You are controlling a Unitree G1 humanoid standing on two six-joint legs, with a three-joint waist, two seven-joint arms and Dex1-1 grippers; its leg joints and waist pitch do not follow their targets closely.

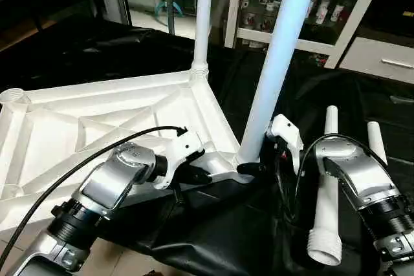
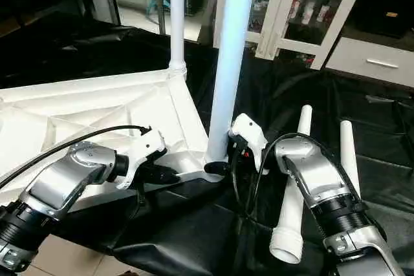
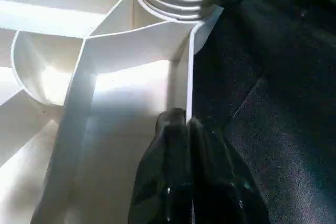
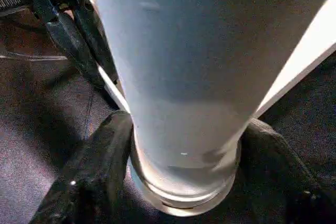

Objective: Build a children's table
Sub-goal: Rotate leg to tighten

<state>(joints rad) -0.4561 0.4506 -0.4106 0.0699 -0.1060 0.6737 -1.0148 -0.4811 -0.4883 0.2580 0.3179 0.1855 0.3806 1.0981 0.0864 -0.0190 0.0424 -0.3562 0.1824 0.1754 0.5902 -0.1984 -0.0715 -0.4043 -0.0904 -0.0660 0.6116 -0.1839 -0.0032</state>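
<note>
**Second leg at the near corner socket, both grippers engaged**

In the head views, you see the table top (image 1: 97,121) lying upside down on the black cloth (image 1: 213,237), ribs upward. One leg (image 1: 202,17) already stands in the far corner. The second leg (image 1: 275,63) stands upright in the near corner socket, and your right gripper (image 1: 259,167) is at its base. Your left gripper (image 1: 197,174) sits on the near edge of the top, just beside that socket. Two spare legs (image 2: 294,185) lie on the cloth to the right, near your right forearm.

In the left wrist view, the fingers (image 3: 173,182) are pressed together on the thin rim wall of the top.

In the right wrist view, the two fingers (image 4: 89,177) clasp the leg just above its threaded end.

The plastic looks light, stiff and smooth, so I judge it can slip when turned; hold low, near the thread. I can read no brand or writing anywhere.
</note>
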